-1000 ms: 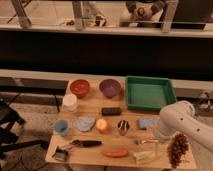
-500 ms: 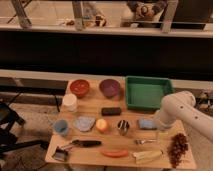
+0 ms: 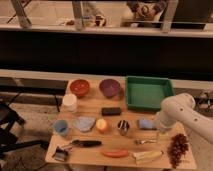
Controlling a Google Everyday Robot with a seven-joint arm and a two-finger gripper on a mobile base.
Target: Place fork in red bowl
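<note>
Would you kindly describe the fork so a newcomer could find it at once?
On the wooden table, look at the front right, close by the gripper. The fork lies flat between the metal cup and the grapes; it is the only slim silvery piece there, shorter than the carrot beside it.

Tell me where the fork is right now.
In the camera view the fork lies at the table's front right, between the metal cup and the grapes, with the gripper close above it.
</note>
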